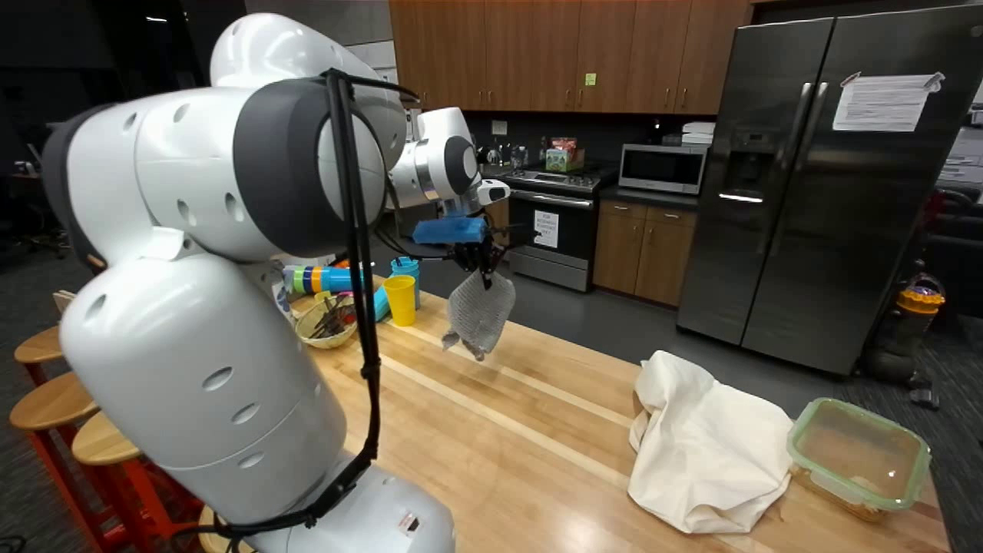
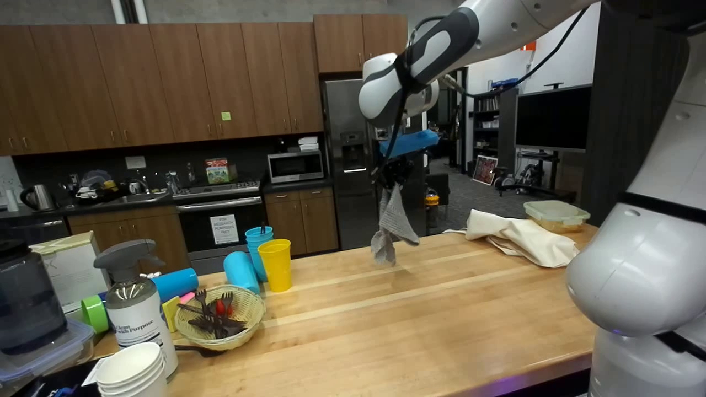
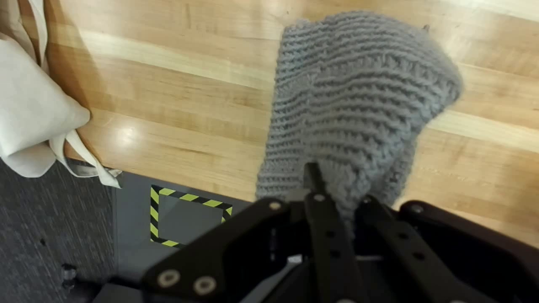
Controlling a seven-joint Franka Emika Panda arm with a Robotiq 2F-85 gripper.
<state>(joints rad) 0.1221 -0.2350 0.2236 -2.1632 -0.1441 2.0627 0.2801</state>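
Observation:
A grey knitted cloth [image 1: 478,316] hangs above the wooden table [image 1: 530,438], pinched near its upper end by my gripper [image 1: 486,275]. Two drooping flaps of the cloth [image 2: 398,218] show in an exterior view, below the dark gripper [image 2: 394,179]. In the wrist view the ribbed cloth [image 3: 358,97] spreads out ahead of the gripper [image 3: 337,189] and narrows into a bunch between the fingers. One dark fingertip [image 3: 312,174] lies over the cloth; the opposite tip is hidden by the fabric. A crumpled cream cloth bag [image 1: 706,445] lies on the table off to one side.
A glass container with a green lid [image 1: 860,453] stands beside the bag. Toward the table's other end are a yellow cup [image 2: 276,266], blue cups [image 2: 259,242], a wicker basket [image 2: 242,331] of dark forks and a spray bottle [image 2: 135,314]. The table edge [image 3: 185,183] runs below the cloth.

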